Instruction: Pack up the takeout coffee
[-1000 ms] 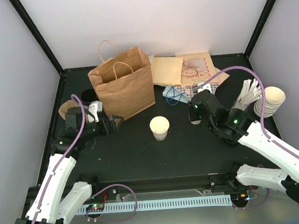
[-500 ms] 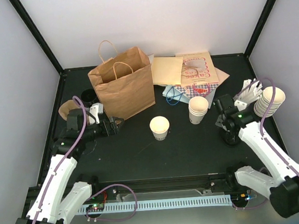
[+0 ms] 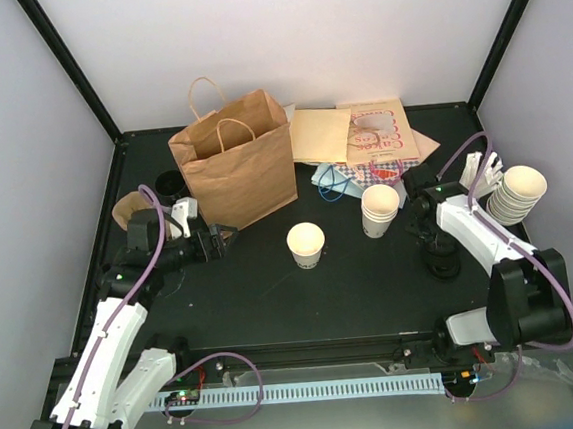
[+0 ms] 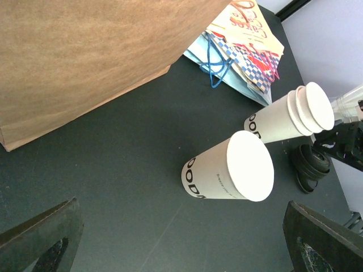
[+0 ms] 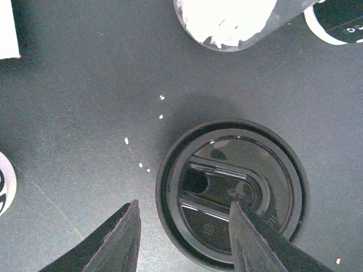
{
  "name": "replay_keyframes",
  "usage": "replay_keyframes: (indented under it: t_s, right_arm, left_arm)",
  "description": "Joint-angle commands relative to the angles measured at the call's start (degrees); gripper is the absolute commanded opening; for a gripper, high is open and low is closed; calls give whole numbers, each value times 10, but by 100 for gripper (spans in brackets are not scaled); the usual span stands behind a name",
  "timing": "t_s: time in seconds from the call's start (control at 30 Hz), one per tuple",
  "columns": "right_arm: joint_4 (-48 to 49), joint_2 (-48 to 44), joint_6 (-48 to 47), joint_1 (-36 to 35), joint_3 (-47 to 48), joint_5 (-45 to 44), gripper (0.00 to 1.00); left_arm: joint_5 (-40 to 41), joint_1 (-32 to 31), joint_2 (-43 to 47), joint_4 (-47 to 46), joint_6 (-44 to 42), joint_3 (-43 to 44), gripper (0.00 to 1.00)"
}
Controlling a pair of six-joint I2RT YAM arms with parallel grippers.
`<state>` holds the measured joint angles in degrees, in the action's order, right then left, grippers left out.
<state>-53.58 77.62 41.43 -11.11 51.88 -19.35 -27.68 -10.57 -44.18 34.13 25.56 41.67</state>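
Observation:
The takeout coffee cup (image 3: 306,244), cream-white and lidless, stands upright mid-table; in the left wrist view (image 4: 229,173) it sits ahead of the fingers. My left gripper (image 3: 216,242) is open and empty, left of the cup and beside the bag, with its fingers (image 4: 39,238) far apart. My right gripper (image 3: 432,234) is open and points down over a stack of black lids (image 3: 443,261). In the right wrist view the jaws (image 5: 181,243) straddle the left rim of the top lid (image 5: 232,192), with one fingertip over the lid.
A brown paper bag (image 3: 234,169) stands open at the back left. A nested cup stack (image 3: 380,209) stands right of the cup, another stack (image 3: 517,192) at far right. A holder of white packets (image 5: 227,20) is near the lids. Flat paper bags (image 3: 360,133) lie at the back.
My right gripper drew back from the nested cup stack, leaving it standing, and swung right and down over the black lids. The left arm has hardly moved.

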Motion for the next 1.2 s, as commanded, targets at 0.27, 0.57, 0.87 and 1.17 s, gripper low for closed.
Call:
replay_keyframes:
  t_s: [0.27,0.57,0.87,1.17]
  right_arm:
    - [33,69,-9,14,28,-18,38]
    - [35,83,-13,19,30,-19,27]
    - [41,91,-17,18,23,-18,27]
    - [43,105,-21,18,19,-14,25]
  left_arm:
    - [-5,0,-6,-17,-19,1,99]
    - [-5,0,-16,-20,-22,3,99]
    - [-4,0,-20,-19,-23,3,99]
    - [1,0,-14,-13,-25,3,99]
